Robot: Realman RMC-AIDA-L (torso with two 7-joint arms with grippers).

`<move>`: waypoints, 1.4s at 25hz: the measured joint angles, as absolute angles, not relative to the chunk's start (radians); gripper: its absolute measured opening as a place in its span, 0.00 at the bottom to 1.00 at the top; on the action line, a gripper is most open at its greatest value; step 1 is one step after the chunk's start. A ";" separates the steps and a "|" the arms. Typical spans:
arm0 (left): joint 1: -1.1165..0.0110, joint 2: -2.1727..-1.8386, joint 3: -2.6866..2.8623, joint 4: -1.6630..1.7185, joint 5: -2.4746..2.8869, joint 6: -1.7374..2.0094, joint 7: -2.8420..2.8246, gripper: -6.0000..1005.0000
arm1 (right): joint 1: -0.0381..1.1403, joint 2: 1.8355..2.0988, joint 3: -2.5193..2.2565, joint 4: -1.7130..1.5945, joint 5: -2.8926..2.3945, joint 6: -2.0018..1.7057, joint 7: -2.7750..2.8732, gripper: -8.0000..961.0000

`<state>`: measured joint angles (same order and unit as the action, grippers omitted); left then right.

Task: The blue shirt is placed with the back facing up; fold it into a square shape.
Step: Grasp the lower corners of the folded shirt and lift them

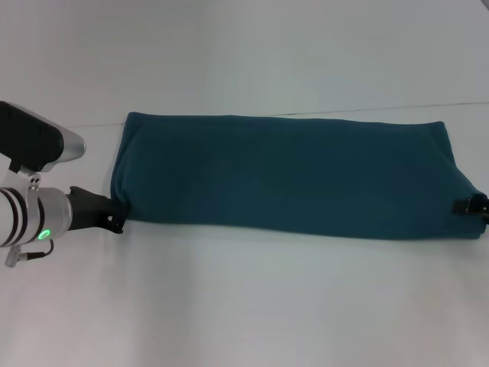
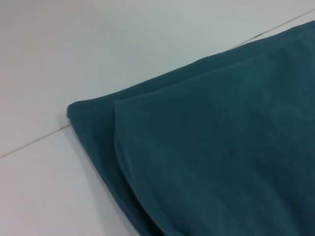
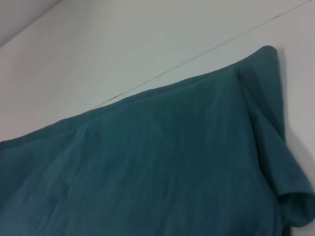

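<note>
Head view: the blue shirt (image 1: 286,172) lies flat across the white worktop (image 1: 244,306) as a long, folded band of soft, matte teal cloth, its far edge nearly straight, its near edge gently curved. No print or writing shows on the upturned surface. The left pincer (image 1: 116,215) sits at the shirt's near left corner, its dark tip touching the hem; it is shut, pinching the cloth. The right pincer (image 1: 475,205) appears only as a dark tip at the shirt's near right corner, at the frame's edge; whether it is spread or pinching the cloth cannot be told. Bare worktop lies open in front of and behind the cloth.

Left wrist view: a rounded corner of the blue shirt (image 2: 221,157) shows two stacked layers, the upper set slightly back from the lower. A thin seam line crosses the smooth worktop (image 2: 74,59) beside it.

Right wrist view: the blue shirt (image 3: 157,167) fills the lower frame, faintly creased, with a folded flap hanging loosely at one corner. The worktop (image 3: 123,44) beyond is bare, crossed by one thin seam.
</note>
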<state>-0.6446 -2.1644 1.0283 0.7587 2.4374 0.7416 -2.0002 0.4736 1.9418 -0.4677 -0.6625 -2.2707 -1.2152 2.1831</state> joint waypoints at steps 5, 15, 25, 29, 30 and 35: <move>-0.645 -2.164 1.027 0.759 2.438 0.742 -2.000 0.01 | 0.484 1.949 -0.468 -0.662 -2.286 -1.204 2.183 0.69; -0.649 -2.163 1.027 0.759 2.456 0.739 -2.008 0.01 | 0.464 1.946 -0.468 -0.661 -2.289 -1.223 2.186 0.67; -0.640 -2.165 1.026 0.774 2.468 0.756 -2.022 0.01 | 0.461 1.949 -0.454 -0.660 -2.289 -1.210 2.178 0.29; -0.614 -2.168 1.033 0.818 2.484 0.818 -2.050 0.02 | 0.456 1.946 -0.454 -0.664 -2.288 -1.213 2.178 0.12; -0.604 -2.169 1.033 0.835 2.485 0.837 -2.055 0.02 | 0.455 1.945 -0.454 -0.665 -2.287 -1.214 2.176 0.08; -0.544 -2.171 1.034 0.927 2.469 0.946 -2.069 0.02 | 0.448 1.940 -0.448 -0.667 -2.265 -1.232 2.142 0.02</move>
